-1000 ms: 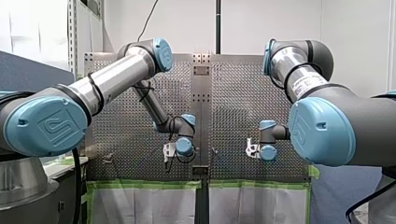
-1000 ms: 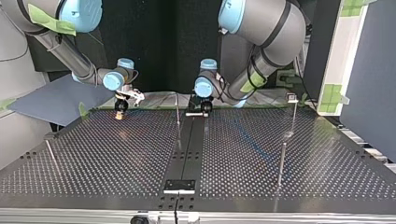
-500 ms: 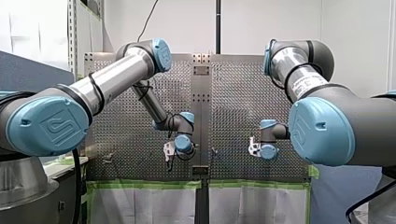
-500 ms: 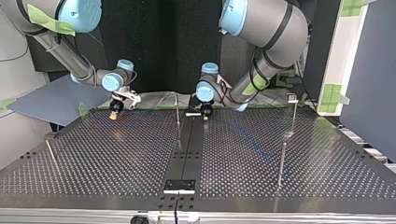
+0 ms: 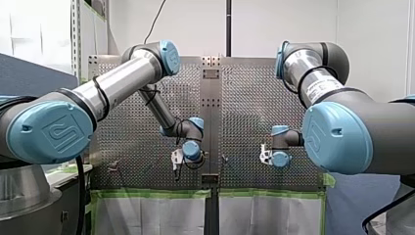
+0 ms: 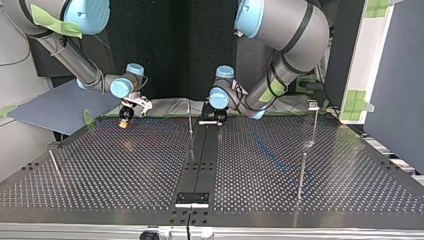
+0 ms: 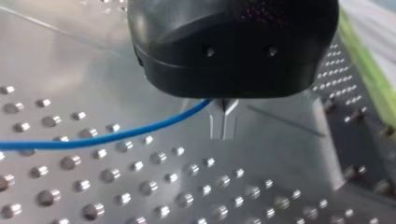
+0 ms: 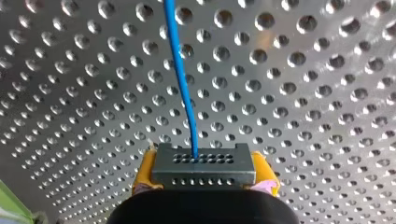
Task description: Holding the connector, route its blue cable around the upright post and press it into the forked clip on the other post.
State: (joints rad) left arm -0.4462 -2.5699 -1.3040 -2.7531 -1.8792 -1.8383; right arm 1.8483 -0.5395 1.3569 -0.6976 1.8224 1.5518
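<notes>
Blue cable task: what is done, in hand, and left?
Done: my right gripper holds the grey perforated metal connector between yellow pads. In hand: my left gripper is shut on the thin blue cable. Left: routing it round the thin upright metal post and pressing it into the forked clip.

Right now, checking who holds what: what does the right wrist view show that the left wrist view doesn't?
Only the right wrist view: the grey connector held by my right gripper between yellow pads. Only the left wrist view: my left gripper, metal fingers shut on the blue cable. Both: that cable over the perforated table.
</notes>
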